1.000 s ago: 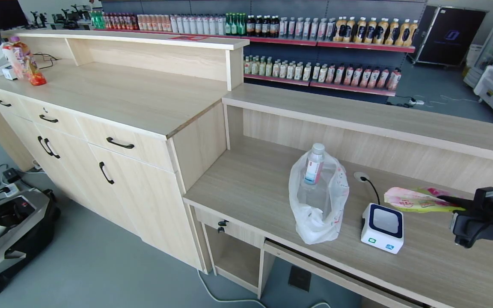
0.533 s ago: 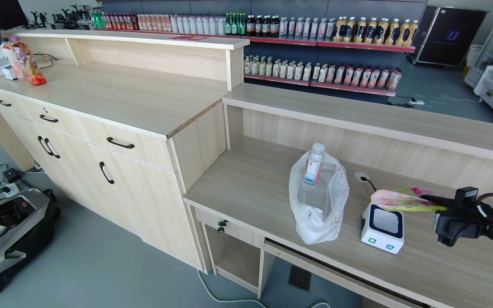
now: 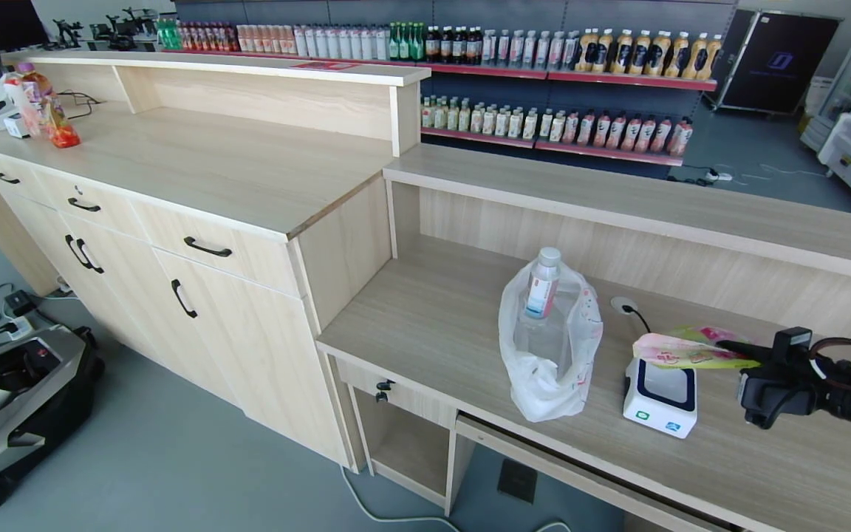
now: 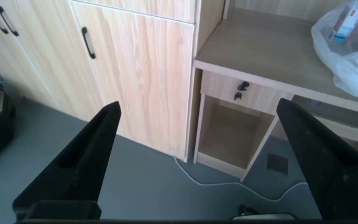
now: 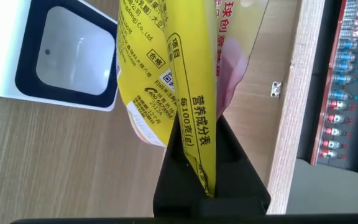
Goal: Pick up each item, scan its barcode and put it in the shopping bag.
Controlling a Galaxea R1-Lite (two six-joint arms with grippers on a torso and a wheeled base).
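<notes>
My right gripper (image 3: 730, 347) is shut on a pink and yellow snack packet (image 3: 684, 352), held flat just above the white barcode scanner (image 3: 660, 394) on the low counter. In the right wrist view the snack packet (image 5: 179, 81) hangs from the shut fingers (image 5: 197, 168) next to the scanner's window (image 5: 67, 53). A translucent shopping bag (image 3: 549, 347) stands left of the scanner with a clear bottle (image 3: 542, 284) upright inside it. My left gripper (image 4: 197, 162) is open, held high in front of the cabinet doors (image 4: 135, 68), with the shopping bag (image 4: 348, 43) far off on the counter.
The scanner's black cable (image 3: 641, 321) runs to a grommet hole behind it. A raised back shelf (image 3: 617, 199) borders the low counter. A taller counter (image 3: 196, 162) stands left, with groceries (image 3: 41, 103) at its far end. Drink shelves (image 3: 544, 74) line the room behind.
My right gripper has carried the snack packet leftward, from beside the scanner to just over its top. The bag, bottle and scanner have stayed put.
</notes>
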